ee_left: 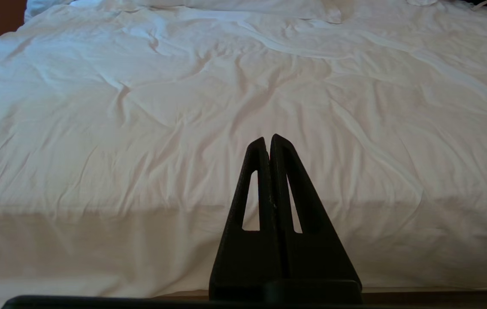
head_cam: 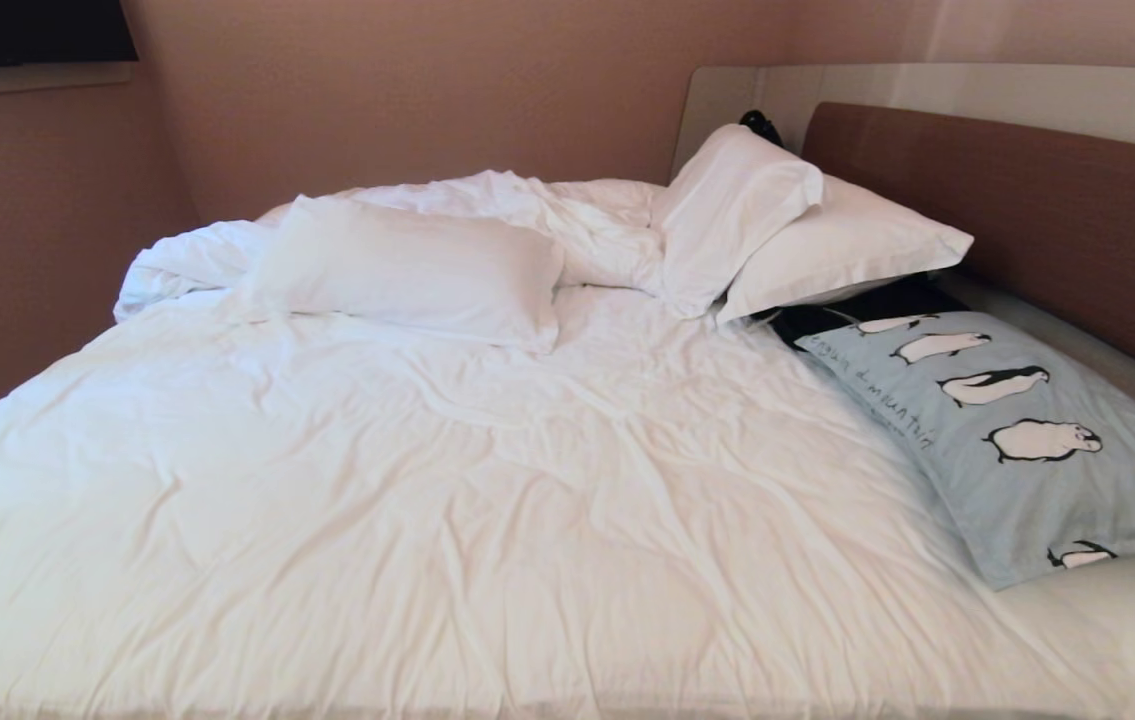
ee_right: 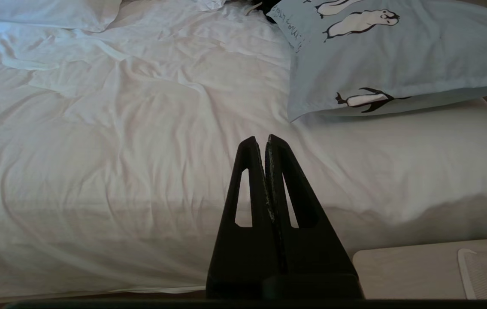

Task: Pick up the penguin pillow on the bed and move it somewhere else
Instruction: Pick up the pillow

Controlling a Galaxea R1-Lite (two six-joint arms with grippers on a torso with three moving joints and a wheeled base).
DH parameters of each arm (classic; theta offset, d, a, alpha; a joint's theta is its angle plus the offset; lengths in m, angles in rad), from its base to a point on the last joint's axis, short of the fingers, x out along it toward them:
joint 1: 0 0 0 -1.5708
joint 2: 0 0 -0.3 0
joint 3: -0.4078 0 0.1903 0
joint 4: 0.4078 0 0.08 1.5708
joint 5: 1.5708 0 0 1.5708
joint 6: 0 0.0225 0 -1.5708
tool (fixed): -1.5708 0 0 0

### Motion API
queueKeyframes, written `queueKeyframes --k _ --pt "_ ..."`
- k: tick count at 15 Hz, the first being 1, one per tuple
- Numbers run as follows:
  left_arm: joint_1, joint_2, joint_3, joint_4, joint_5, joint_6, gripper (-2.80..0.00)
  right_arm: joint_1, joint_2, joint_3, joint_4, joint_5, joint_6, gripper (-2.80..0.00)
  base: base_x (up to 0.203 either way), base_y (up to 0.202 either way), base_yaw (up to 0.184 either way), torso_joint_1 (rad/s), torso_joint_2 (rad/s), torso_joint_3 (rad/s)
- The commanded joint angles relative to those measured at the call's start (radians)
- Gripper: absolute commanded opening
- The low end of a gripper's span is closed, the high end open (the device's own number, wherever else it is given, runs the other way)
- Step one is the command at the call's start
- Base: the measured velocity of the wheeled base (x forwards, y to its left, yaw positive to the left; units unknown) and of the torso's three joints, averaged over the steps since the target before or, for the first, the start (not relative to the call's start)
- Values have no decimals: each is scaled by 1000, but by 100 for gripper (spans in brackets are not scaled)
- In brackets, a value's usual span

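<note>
The penguin pillow (head_cam: 1027, 440) is light blue with black-and-white penguins and lies at the bed's right side near the headboard. The bed (head_cam: 447, 480) carries a rumpled white duvet. Neither arm shows in the head view. In the right wrist view my right gripper (ee_right: 259, 139) is shut and empty, level before the bed's near edge, with the penguin pillow (ee_right: 397, 56) farther on and to one side, well apart from it. In the left wrist view my left gripper (ee_left: 268, 139) is shut and empty too, facing the white duvet (ee_left: 209, 107).
Three plain white pillows lie on the bed, one at the far left (head_cam: 407, 270) and two stacked by the headboard (head_cam: 787, 240). A dark item (head_cam: 827, 315) lies under those. The brown headboard (head_cam: 1047, 220) bounds the right side. A pale surface (ee_right: 432, 270) sits beside the right gripper.
</note>
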Motion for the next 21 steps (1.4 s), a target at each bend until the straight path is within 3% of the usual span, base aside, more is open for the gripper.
queueKeyframes --k 1,21 --pt "0 0 0 -1 1 0 -280 0 -2 0 -1 0 0 -280 0 0 0 0 0 0" --pt "0 1 0 -1 1 0 -280 0 -2 0 -1 0 1 -280 0 0 0 0 0 0"
